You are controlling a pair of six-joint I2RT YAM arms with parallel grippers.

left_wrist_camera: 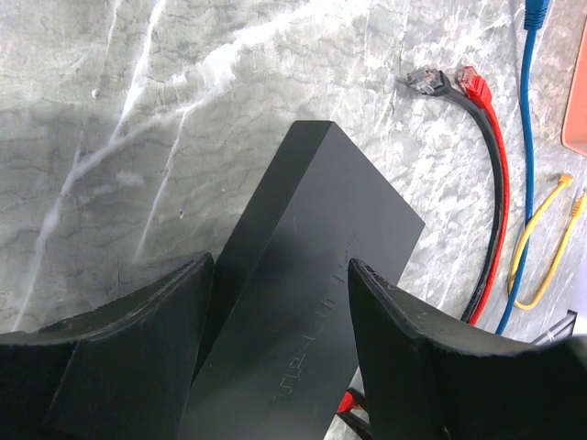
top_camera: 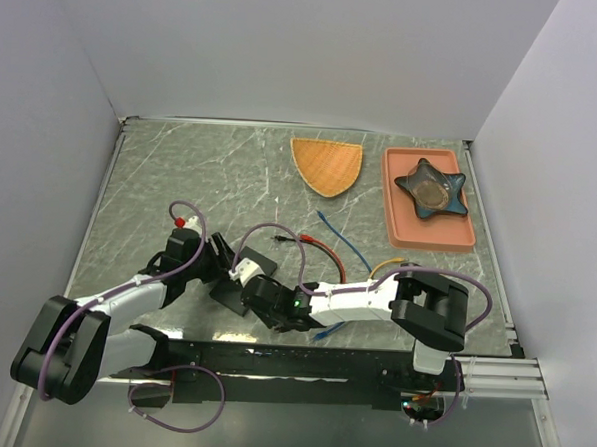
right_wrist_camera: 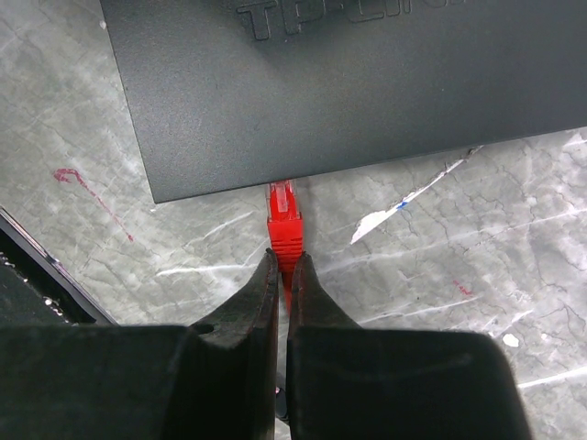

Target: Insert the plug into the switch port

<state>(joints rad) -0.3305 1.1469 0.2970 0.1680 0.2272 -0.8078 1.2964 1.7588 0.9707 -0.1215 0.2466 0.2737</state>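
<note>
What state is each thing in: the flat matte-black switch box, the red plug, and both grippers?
Flat matte-black switch box: logo face up.
Red plug: tip at the box's edge, depth unclear.
Left gripper: around the box, grip unclear.
Right gripper: shut on the red plug.

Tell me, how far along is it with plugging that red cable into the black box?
Done: the left fingers brace the black box, and the right fingers have the red plug pinched. In hand: the plug's tip sits at the box's edge, lined up. Left: pushing it fully home and letting go; whether it has clicked in can't be seen.
</note>
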